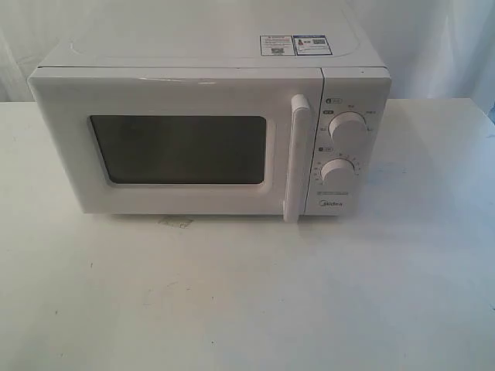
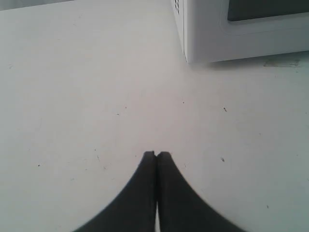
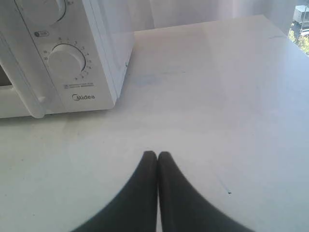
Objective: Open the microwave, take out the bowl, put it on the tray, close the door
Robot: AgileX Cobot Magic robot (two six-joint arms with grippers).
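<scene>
Exterior view: the microwave stood on the surface with its door shut, so no bowl showed; left wrist view: the left end effector, pressed together and empty, hung clear of it; right wrist view: the right end effector, likewise, faced the knob panel, evidently awaiting the door-opening step.

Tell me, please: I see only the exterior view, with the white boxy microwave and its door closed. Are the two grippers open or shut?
Observer: The left gripper is shut, jaws pressed together, above the white table.
Operator: And the right one?
Observer: The right gripper is shut too, holding nothing, with the white microwave's lower round knob in its view.
Operator: What is on the microwave's side wall near the left gripper?
Observer: Small dark vent slots, near its front corner.
</scene>
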